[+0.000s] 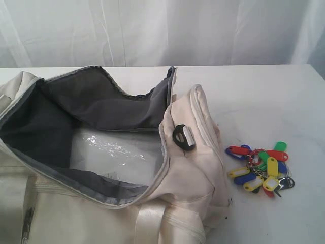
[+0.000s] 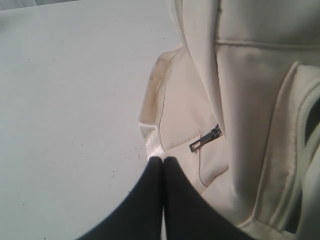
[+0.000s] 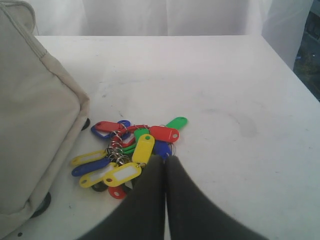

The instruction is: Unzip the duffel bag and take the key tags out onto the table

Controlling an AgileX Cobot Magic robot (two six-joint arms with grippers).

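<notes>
Lying out on the table as one loose bunch, key tags just beside the right end of the duffel bag, toward the tabletop's right edge, nearer the exterior camera's side. Judged as the closing step: bag unzipped wide, tags delivered, nothing visibly left to fetch. Next, likely only drawing both arms clear without dragging the bunch. Counted by colour: about four yellow, three red, three blue, at least two green, several overlapped. One bag, showing dark grey lining and a clear plastic sheet inside. Two grippers: right gripper clenched and empty, tips at the bunch's edge, contact unclear; left gripper clenched, most likely on the bag's edge, beside a side-pocket zipper pull.
</notes>
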